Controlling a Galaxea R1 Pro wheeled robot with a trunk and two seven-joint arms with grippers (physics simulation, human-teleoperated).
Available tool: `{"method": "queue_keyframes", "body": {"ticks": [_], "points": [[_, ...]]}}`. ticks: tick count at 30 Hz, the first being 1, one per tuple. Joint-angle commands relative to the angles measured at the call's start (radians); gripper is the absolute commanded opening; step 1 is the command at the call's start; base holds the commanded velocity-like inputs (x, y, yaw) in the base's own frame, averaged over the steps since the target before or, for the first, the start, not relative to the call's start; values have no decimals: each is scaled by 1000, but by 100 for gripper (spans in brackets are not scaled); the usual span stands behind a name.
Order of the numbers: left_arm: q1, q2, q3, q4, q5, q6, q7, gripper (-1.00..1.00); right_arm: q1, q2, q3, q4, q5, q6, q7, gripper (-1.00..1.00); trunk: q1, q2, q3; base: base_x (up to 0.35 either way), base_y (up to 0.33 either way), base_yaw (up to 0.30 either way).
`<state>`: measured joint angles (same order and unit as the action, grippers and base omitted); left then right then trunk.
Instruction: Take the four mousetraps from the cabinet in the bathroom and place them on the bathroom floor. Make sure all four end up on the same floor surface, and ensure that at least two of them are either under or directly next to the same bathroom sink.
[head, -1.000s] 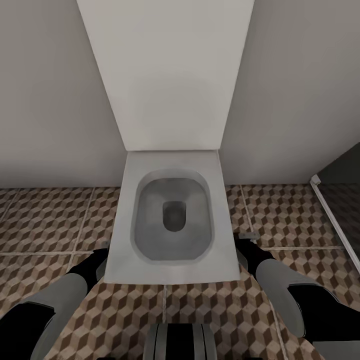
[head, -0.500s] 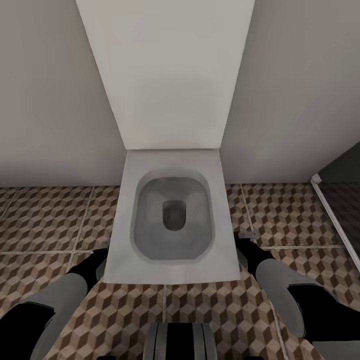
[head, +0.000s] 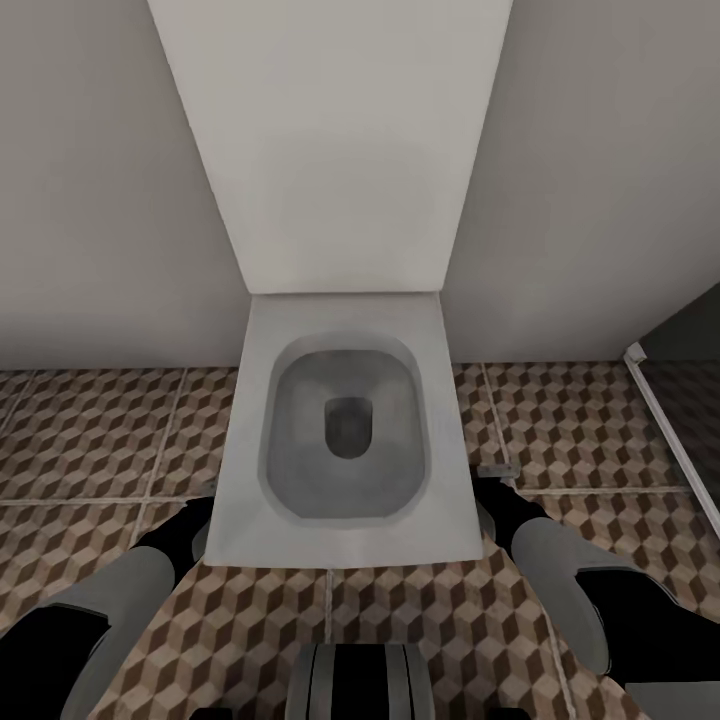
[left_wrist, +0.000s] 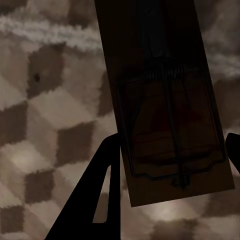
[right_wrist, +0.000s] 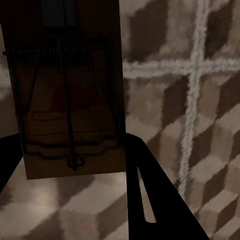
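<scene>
Carrying step: left gripper (left_wrist: 170, 155) and right gripper (right_wrist: 65, 150) each clamp a mousetrap (left_wrist: 167, 100) (right_wrist: 65, 85) between jaws, facing the toilet (head: 345, 440); next, find the sink.

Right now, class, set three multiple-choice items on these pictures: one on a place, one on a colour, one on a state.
1. What stands directly ahead of the robot in the head view?
A. a bathtub
B. a toilet
C. a cabinet

2. What colours are the floor tiles?
A. blue and white
B. plain grey
C. brown, beige and cream

3. What is the left tool doing?
A. holding a mousetrap
B. hanging empty
C. pulling a handle

Answers:
1 B: the white toilet stands against the wall.
2 C: the floor shows a cube pattern.
3 A: the left tool has a mousetrap between its fingers.
</scene>
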<state>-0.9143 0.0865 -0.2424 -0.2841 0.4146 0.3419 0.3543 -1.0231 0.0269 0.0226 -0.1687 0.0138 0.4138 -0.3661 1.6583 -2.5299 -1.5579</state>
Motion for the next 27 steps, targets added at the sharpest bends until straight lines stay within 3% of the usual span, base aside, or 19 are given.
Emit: {"method": "queue_keyframes", "body": {"ticks": [1,16,27], "points": [[0,1,-9,-3,7,6,10,-100,0,0,2,-2,-2,7,-2,-100,0,0,-4,0,0,0],[0,0,-9,-3,8,6,9,-100,0,1,2,-2,-2,7,-2,-100,3,-2,-28,0,0,0],[0,-1,-9,-3,8,6,9,-100,0,1,2,-2,-2,6,-2,-100,3,-2,-28,0,0,0]]}}
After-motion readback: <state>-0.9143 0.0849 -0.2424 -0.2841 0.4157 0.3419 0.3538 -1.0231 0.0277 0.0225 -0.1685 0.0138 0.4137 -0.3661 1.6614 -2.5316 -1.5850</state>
